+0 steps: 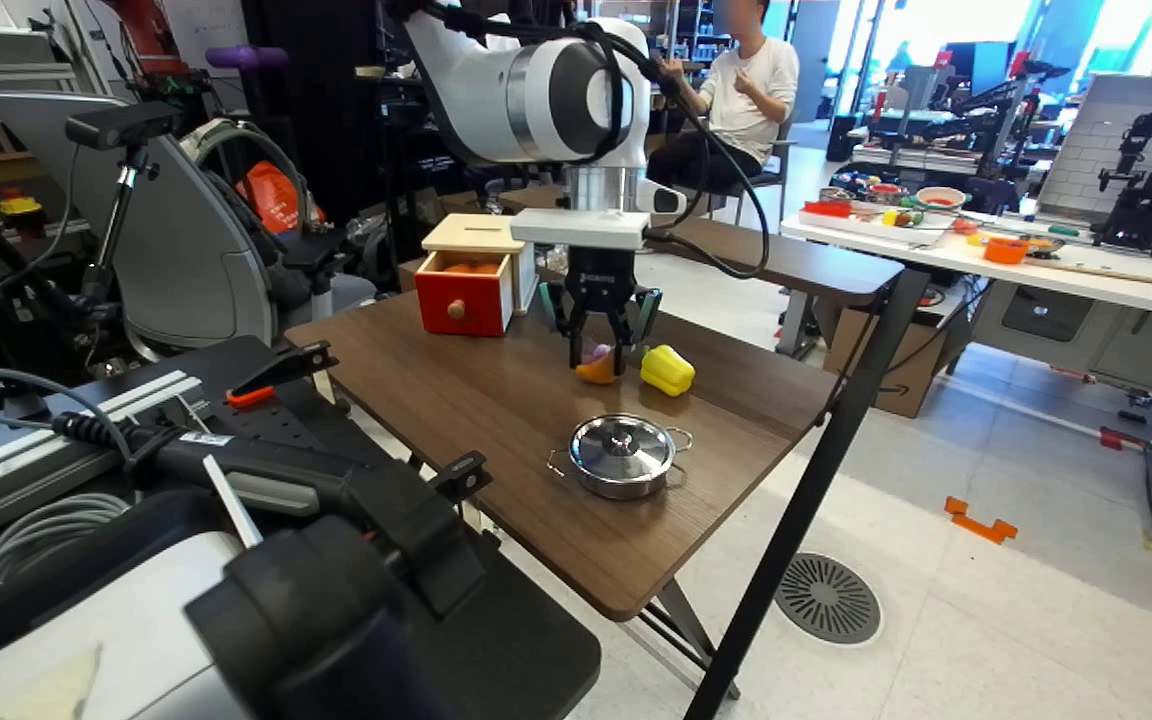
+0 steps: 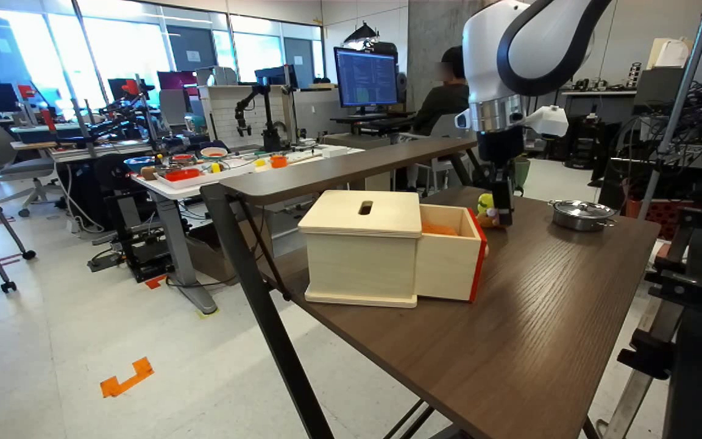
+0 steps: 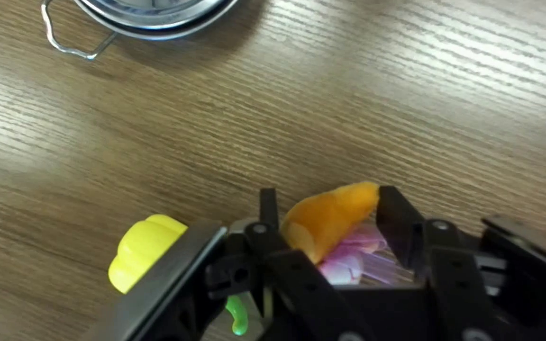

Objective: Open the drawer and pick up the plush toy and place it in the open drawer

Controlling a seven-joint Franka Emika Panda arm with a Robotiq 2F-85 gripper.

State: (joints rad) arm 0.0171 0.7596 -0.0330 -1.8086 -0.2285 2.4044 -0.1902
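Observation:
The drawer (image 1: 464, 304) has a red front with a round wooden knob. It stands pulled out of a pale wooden box (image 1: 476, 232); its open top also shows in an exterior view (image 2: 448, 244). Something orange lies inside it. The plush toy (image 3: 332, 215), orange with a pink-purple part beside it, lies on the table between my fingertips; it also shows in both exterior views (image 1: 596, 374) (image 2: 490, 218). My gripper (image 3: 325, 201) points down, low over the table (image 1: 598, 358). The toy nearly fills the finger gap and meets one fingertip. Whether both fingers press it is unclear.
A yellow pepper (image 1: 667, 370) with a green stem lies close beside the gripper, also in the wrist view (image 3: 146, 251). A lidded metal pot (image 1: 622, 455) stands nearer the table's corner. A raised shelf (image 2: 351, 167) runs along one table side.

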